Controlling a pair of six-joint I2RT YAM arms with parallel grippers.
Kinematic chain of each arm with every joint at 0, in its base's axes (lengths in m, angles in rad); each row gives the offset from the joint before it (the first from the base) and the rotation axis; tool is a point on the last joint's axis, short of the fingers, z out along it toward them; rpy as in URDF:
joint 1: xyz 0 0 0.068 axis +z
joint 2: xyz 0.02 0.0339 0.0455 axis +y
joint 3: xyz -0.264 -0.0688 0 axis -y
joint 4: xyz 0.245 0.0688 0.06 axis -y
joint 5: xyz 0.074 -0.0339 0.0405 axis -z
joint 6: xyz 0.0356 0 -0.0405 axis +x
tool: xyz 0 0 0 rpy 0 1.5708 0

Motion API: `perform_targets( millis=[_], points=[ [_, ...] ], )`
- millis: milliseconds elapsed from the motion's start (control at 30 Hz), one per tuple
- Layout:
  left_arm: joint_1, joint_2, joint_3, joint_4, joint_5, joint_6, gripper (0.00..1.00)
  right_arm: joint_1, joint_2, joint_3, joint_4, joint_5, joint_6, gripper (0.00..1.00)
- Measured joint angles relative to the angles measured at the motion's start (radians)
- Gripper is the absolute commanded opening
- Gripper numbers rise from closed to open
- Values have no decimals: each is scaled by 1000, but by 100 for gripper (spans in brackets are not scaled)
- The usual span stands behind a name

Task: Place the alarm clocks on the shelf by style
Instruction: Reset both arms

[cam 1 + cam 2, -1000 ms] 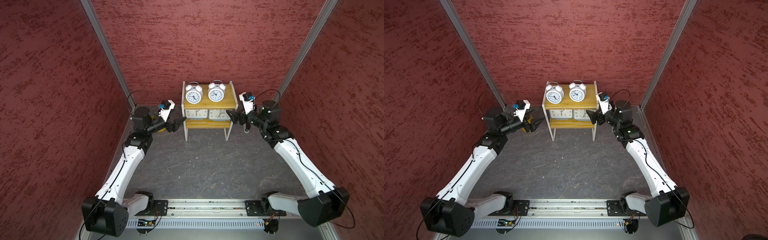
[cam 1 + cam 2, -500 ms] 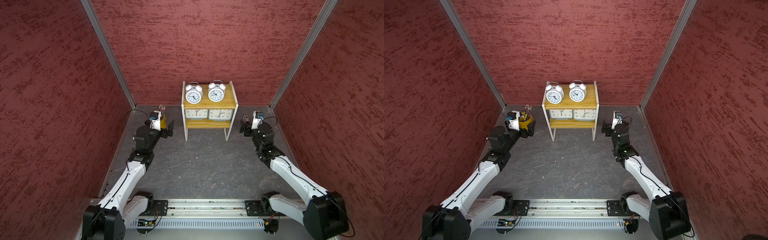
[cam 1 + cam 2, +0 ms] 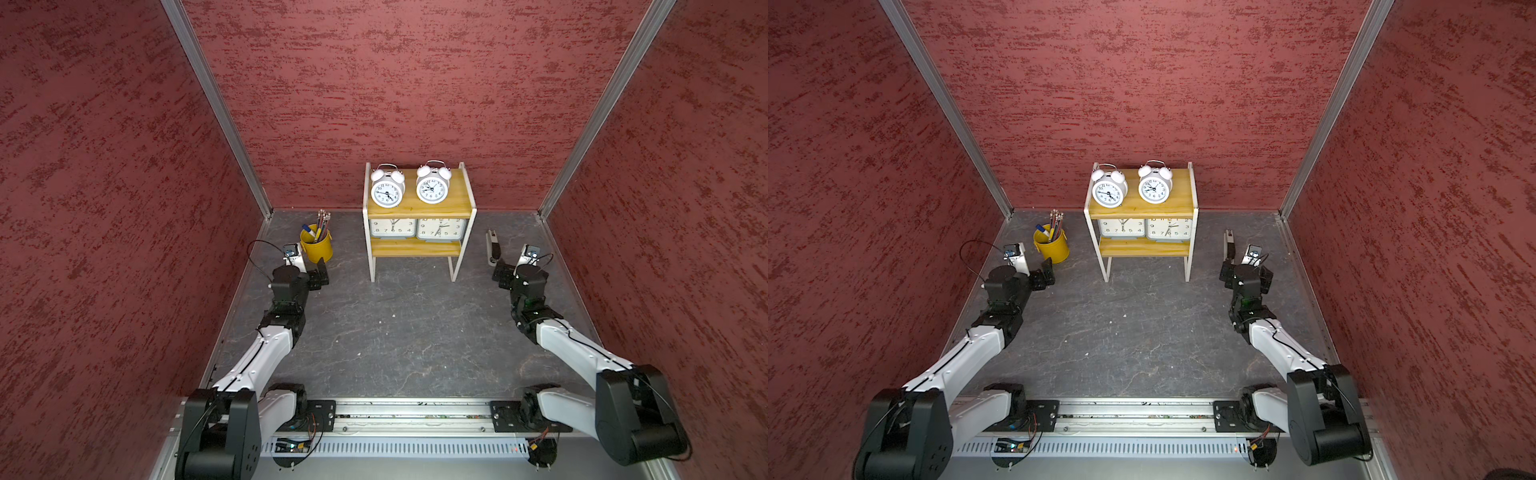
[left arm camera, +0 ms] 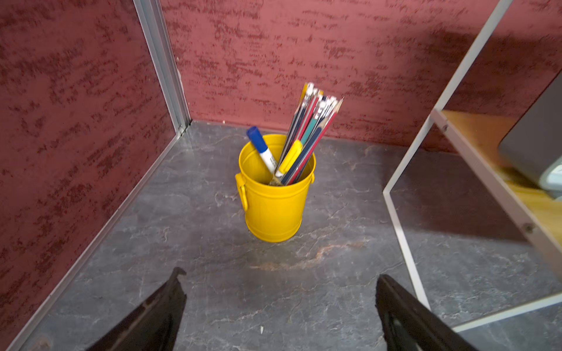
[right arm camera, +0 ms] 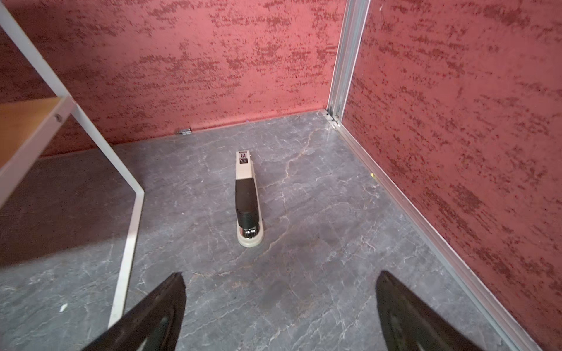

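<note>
The shelf [image 3: 458,198] [image 3: 1182,196] stands against the back wall. Two white twin-bell alarm clocks [image 3: 387,192] [image 3: 432,189] sit side by side on its top board. Two grey rectangular alarm clocks [image 3: 392,228] [image 3: 441,229] fill the lower tier, dials facing forward. All of this shows in both top views. My left gripper [image 3: 319,273] [image 4: 279,273] hangs open and empty over the floor, left of the shelf. On the shelf's other side my right gripper [image 3: 500,275] [image 5: 281,273] is open and empty too. In the left wrist view a grey clock's side [image 4: 535,142] shows on the lower board.
A yellow bucket [image 3: 316,246] [image 4: 275,200] full of pens and pencils stands just ahead of the left gripper. A beige and black stapler [image 3: 492,247] [image 5: 247,200] lies on the floor ahead of the right gripper. Red walls close in three sides; the arms' base rail [image 3: 415,415] runs along the front.
Both arms have drawn back from the shelf's sides and dropped lower toward the floor. Both grippers have opened wider, the left more. The clocks have not moved.
</note>
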Motion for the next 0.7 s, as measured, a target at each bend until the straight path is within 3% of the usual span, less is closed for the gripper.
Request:
perform_targets(
  millis=[333, 700],
  points=[
    [108, 141, -114, 280, 207, -19, 100, -37, 116, -45, 169, -130, -36, 98],
    [154, 333, -167, 609, 320, -19, 100, -42, 171, -99, 370, -193, -117, 98]
  ],
)
